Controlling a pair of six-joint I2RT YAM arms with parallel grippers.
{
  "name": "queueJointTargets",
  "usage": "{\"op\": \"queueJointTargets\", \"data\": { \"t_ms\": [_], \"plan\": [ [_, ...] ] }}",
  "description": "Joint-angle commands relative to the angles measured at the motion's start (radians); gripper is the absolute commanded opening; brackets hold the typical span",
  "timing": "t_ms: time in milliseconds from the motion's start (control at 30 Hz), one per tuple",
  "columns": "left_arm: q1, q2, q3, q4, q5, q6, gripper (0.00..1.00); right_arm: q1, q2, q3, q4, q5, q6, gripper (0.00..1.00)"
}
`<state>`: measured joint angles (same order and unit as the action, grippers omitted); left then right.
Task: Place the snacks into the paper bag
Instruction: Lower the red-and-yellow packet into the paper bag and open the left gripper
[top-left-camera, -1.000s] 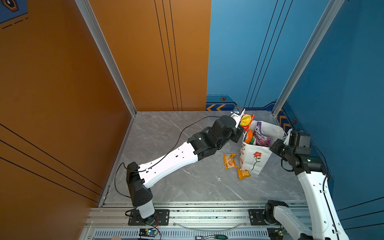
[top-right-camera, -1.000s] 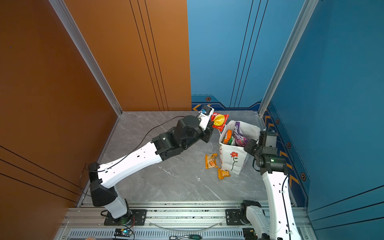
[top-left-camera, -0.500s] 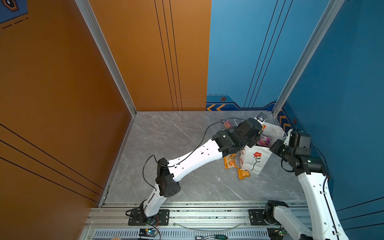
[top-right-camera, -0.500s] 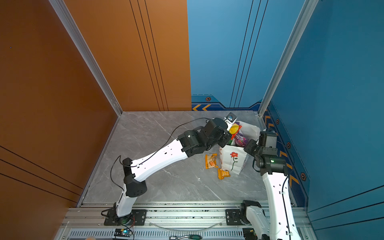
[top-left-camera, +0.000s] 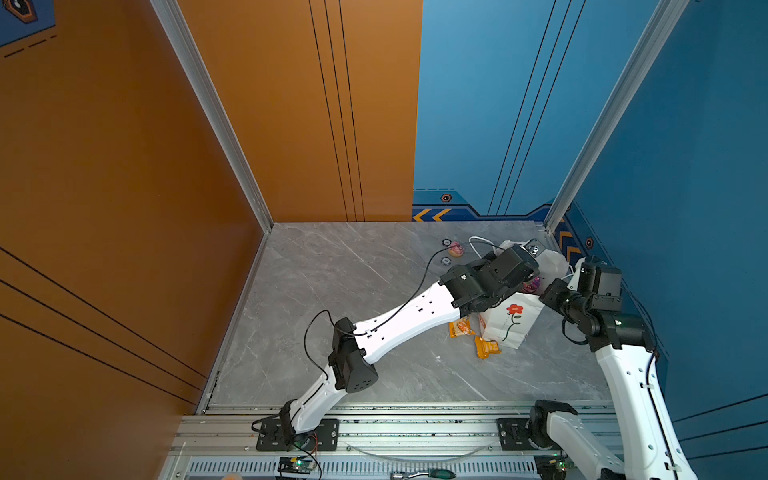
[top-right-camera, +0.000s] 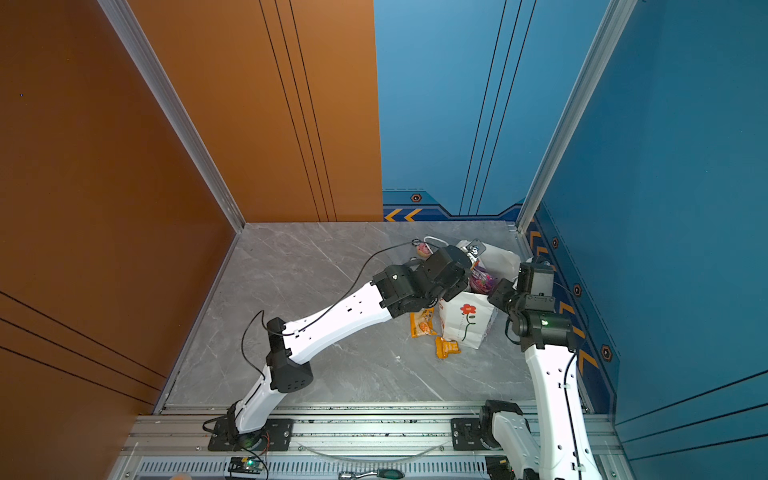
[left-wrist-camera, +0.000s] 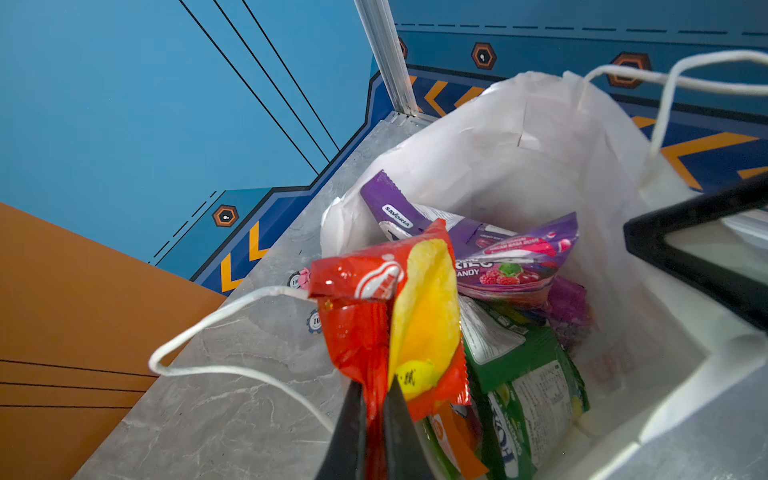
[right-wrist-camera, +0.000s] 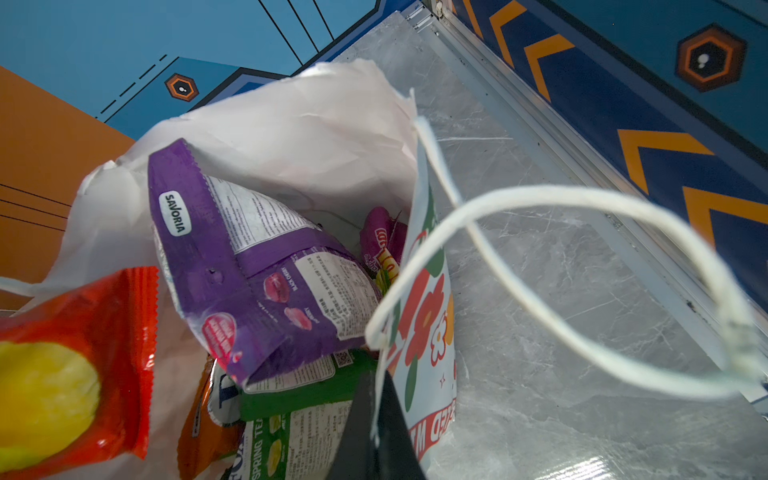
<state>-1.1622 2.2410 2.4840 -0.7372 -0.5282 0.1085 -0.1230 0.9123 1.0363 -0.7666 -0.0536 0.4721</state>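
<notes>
Grey marble-patterned desk (top-left-camera: 332, 291), enclosed by an orange wall (top-left-camera: 124, 166), blue walls (top-left-camera: 498, 104) and aluminium corner posts (top-left-camera: 215, 112); evenly lit.

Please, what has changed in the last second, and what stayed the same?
The left gripper, shut on the red packet, carried it from beside the paper bag to over its open mouth; not released yet. The right gripper stayed shut on the bag's rim, and two orange packets stayed on the table beside it.
</notes>
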Motion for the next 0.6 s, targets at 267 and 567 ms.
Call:
{"op": "queueJointTargets", "data": {
  "t_ms": [267,567],
  "plan": [
    [-0.030,0.063,0.069,-0.022,-0.064,0.090,0.00,0.007,-0.020,-0.009,0.007,-0.008,0.007,0.00],
    [-0.033,0.054,0.059,-0.021,-0.068,0.087,0.30,0.007,-0.021,-0.011,0.007,-0.006,0.006,0.00]
  ]
}}
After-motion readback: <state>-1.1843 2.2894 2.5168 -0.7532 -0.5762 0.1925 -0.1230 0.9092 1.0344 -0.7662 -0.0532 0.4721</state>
